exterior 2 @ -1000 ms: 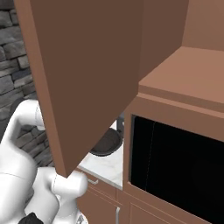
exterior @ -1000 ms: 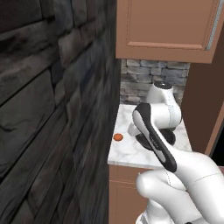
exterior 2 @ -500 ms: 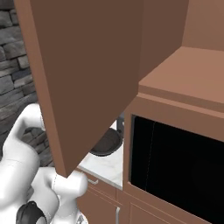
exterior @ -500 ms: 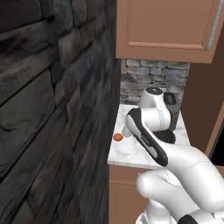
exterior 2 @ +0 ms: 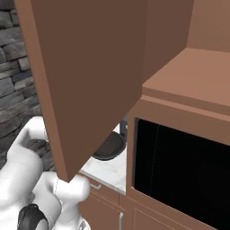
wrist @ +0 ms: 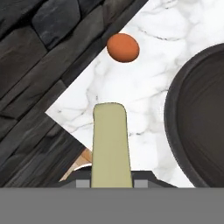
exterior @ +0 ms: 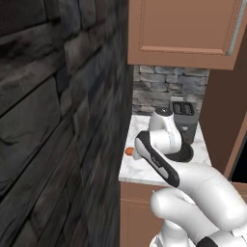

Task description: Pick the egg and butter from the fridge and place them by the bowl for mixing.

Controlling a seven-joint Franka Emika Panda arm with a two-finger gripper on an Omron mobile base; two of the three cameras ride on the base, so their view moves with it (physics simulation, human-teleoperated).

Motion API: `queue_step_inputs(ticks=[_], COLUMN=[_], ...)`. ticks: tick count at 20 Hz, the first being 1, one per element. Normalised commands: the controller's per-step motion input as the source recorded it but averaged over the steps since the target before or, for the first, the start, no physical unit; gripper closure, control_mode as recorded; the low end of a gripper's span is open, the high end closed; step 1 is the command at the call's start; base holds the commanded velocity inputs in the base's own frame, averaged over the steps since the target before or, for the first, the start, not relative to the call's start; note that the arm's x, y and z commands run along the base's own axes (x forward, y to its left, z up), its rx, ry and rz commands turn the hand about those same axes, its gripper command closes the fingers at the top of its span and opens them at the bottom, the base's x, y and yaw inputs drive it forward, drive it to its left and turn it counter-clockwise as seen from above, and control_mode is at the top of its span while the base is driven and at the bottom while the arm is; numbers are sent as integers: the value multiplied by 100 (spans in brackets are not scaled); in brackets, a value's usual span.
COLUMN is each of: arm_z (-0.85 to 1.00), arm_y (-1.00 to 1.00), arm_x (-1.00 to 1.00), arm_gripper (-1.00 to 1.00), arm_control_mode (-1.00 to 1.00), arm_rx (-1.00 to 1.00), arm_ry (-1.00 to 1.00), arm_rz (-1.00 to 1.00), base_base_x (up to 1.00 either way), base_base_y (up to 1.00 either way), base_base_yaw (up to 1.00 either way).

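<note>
The butter (wrist: 110, 144), a pale yellow-green stick, stands up between the fingers of my gripper (wrist: 111, 183), which is shut on it. It hangs above the white marble counter (wrist: 144, 100). The egg (wrist: 123, 47), a small orange-red ball, lies on the counter beyond the butter's tip, close to the dark stone wall. The dark bowl (wrist: 199, 118) sits to the right of the butter. From the left base view, the egg (exterior: 129, 151) rests at the counter's left edge and the bowl (exterior: 187, 153) is partly behind my arm. The fridge is out of view.
A dark stone wall (exterior: 58, 120) bounds the counter on the left. A black toaster (exterior: 184, 116) stands at the back of the counter. A brown cabinet door (exterior 2: 90, 81) hangs open above the bowl (exterior 2: 110, 147), next to a black microwave (exterior 2: 179, 175).
My arm has swung left and lower over the counter, toward the egg's side. The butter stays in the gripper, and the egg has not moved.
</note>
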Motion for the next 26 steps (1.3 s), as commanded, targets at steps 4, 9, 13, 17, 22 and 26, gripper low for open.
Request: queue_step_inputs(ticks=[4, 9, 13, 17, 22, 26], arm_z=[-37, -33, -26, -21, -16, -16], arm_y=[12, 13, 8, 3, 0, 0], arm_x=[11, 14, 16, 19, 13, 18], arm_gripper=[100, 100, 100, 100, 100, 100], arm_control_mode=[-100, -100, -100, -100, -100, -100], arm_rx=[-1, -3, -6, -7, -2, -3], arm_ry=[0, 0, 0, 0, 0, 0], arm_rz=[-2, -3, 0, 0, 2, 2], base_base_x=[0, 0, 0, 0, 0, 0], base_base_y=[0, 0, 0, 0, 0, 0], base_base_yaw=[0, 0, 0, 0, 0, 0])
